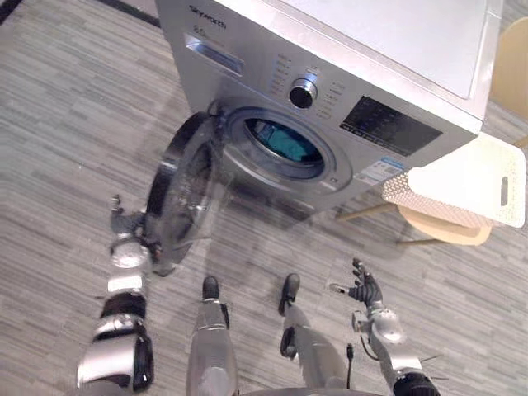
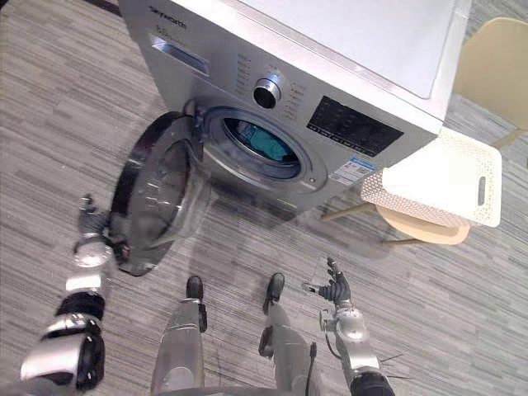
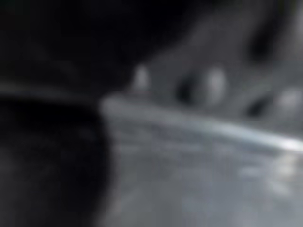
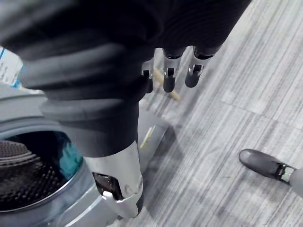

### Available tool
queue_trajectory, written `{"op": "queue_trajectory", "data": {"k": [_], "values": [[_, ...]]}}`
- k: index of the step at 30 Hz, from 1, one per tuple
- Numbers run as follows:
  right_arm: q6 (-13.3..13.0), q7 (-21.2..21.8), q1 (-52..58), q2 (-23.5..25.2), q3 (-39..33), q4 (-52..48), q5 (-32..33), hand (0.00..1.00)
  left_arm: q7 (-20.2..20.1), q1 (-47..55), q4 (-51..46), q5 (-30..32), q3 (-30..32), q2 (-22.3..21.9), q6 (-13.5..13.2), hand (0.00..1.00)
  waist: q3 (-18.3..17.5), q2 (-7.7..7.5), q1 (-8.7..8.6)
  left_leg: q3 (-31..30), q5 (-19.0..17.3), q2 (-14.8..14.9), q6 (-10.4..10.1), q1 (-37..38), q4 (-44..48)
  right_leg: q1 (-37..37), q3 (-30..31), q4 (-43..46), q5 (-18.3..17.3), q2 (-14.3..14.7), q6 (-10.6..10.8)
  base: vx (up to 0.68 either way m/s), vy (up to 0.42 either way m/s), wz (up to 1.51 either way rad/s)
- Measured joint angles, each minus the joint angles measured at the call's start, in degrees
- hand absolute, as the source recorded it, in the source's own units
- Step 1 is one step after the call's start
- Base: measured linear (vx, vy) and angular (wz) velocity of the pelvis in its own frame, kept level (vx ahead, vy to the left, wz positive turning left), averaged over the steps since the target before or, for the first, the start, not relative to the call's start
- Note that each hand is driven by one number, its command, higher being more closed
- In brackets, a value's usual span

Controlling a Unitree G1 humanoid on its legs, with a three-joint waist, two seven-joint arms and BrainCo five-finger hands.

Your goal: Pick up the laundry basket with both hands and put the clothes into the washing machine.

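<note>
— Where is the laundry in this shot?
— Teal clothes [image 1: 289, 144] lie inside the drum of the silver front-loading washing machine [image 1: 396, 74], far centre. The white perforated laundry basket [image 1: 462, 190] rests on a pale wooden chair [image 1: 450, 233] just right of the machine. It looks parked there, out of the doorway.

— And your hands?
— Your left hand [image 1: 125, 243] is at the near rim of the round glass door [image 1: 186, 194], which stands wide open to the left. The hand is probably there to swing the door, but I cannot tell whether its fingers grip the rim. Your right hand [image 1: 365, 290] hangs near right with its fingers loose and spread, holding nothing, well apart from the basket.
</note>
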Motion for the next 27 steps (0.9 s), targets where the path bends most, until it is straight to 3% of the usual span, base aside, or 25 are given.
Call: {"op": "queue_trajectory", "data": {"k": [3, 4, 7, 9, 11, 15, 18, 21, 27], "values": [[0.1, -0.1, -0.9, 0.4, 0.0, 0.0, -0.1, 0.00, -2.2, -1.6, 0.0, -0.6, -7.5, -5.0, 0.0, 0.00, 0.0, 0.28, -0.88, 0.5, 0.5, -1.3, 0.7, 1.2, -1.5, 0.3, 0.3, 0.1, 0.0, -1.2, 0.7, 0.03, 0.070, 0.04], [0.1, -0.2, -1.5, 0.5, 0.4, 0.0, -0.1, 0.00, -3.2, -4.7, 0.2, -0.8, -11.4, -5.3, 0.1, 0.00, 0.0, 0.65, -1.88, 0.8, 0.5, -1.6, 0.7, 1.2, -1.5, 0.2, 0.5, 0.3, 0.0, -1.5, 0.8, 0.00, 0.044, -0.03], [0.1, -0.5, -2.3, 0.4, 1.2, -0.5, -0.1, 0.00, -2.8, -13.8, 2.3, -1.6, -13.2, -5.8, -0.3, 0.00, 0.2, 1.21, -3.36, 2.1, 0.5, -1.6, 0.8, 1.4, -1.5, -0.7, 2.0, 0.7, 0.2, -1.7, 1.1, -0.01, 0.030, -0.23], [0.1, -0.6, -3.3, -0.4, 1.3, -2.1, -0.1, 0.00, -2.3, -23.8, 7.0, -1.8, -11.3, -5.4, -1.2, 0.00, 0.8, 2.05, -4.50, 4.4, 0.5, -1.4, 0.8, 0.7, -1.3, -2.8, 4.5, 1.0, 0.9, -1.8, 1.4, -0.05, 0.006, -0.54], [0.1, -0.7, -5.1, -1.8, 1.6, -3.9, 0.0, 0.00, -0.7, -35.5, 14.9, -1.8, -7.0, -2.4, -1.8, 0.00, 1.0, 2.41, -6.18, 7.2, 0.3, -1.2, 1.0, -1.6, -0.7, -6.8, 7.9, 0.9, 2.5, -1.7, 1.7, -0.07, -0.027, -0.64], [-0.1, -0.9, -4.6, -3.2, 1.6, -8.1, 0.3, 0.00, 0.9, -44.2, 24.9, -1.7, -4.7, 5.5, -0.5, 0.00, 2.1, 2.49, -7.94, 9.5, -1.5, 1.0, 1.3, -5.5, 3.5, -10.6, 11.5, 0.0, 4.2, -0.3, 2.4, -0.07, -0.051, -0.54], [-0.8, -1.2, -0.2, -2.7, 1.5, -13.1, 1.3, 0.00, 0.9, -44.1, 24.3, -0.1, -4.6, 6.4, -0.1, 0.00, 2.3, 2.60, -7.25, 8.6, -2.9, 3.5, 0.7, -8.7, 6.8, -12.0, 11.1, 0.0, 4.1, 1.3, 2.5, -0.06, -0.062, -0.14], [-1.2, -2.1, 2.7, -1.4, 1.5, -16.3, 1.4, 0.00, 1.3, -43.6, 21.7, -0.1, -4.6, 5.1, -0.1, 0.00, 2.4, 2.65, -6.28, 7.6, -2.9, 3.7, 0.6, -9.1, 6.7, -11.9, 10.1, 0.0, 4.0, 1.5, 2.6, -0.01, -0.067, 0.11], [-2.0, -3.6, 6.4, 0.6, 1.3, -18.9, 1.3, 0.00, 3.2, -28.2, 2.3, -0.1, -4.6, 0.6, -2.7, 0.00, 2.5, 2.74, -5.24, 3.8, -1.0, 2.3, 0.0, -5.4, 2.5, -7.3, 5.5, 0.0, 2.3, 0.9, 0.5, 0.07, -0.042, 0.37]]}}
